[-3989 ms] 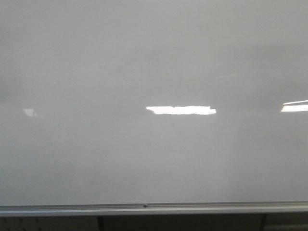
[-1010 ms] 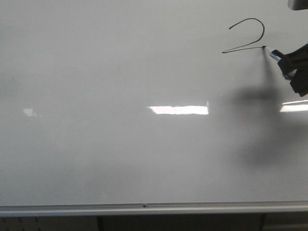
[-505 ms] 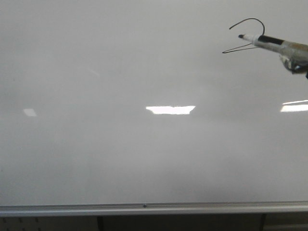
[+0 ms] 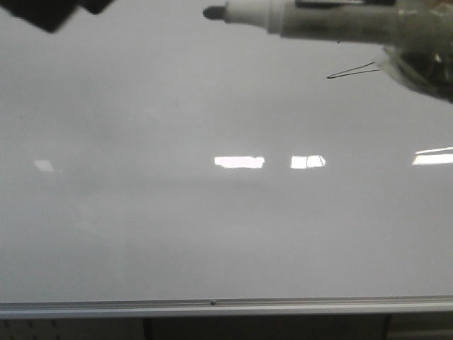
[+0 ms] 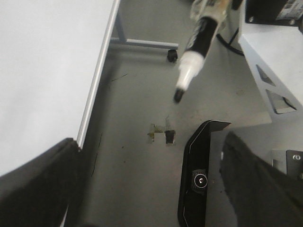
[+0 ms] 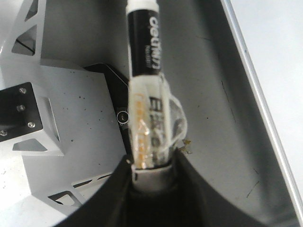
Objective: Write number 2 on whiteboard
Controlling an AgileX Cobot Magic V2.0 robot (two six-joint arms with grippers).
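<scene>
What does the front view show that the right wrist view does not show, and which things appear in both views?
Only the front view shows the written surface of the whiteboard with the base stroke of the number 2; the marker hides the digit's top. It also shows the light reflections.

Only the right wrist view shows the right gripper shut on the marker's tape-wrapped barrel, the printed label, and the grey floor.

Both views show the marker, away from the board, and the board's silver rail.
</scene>
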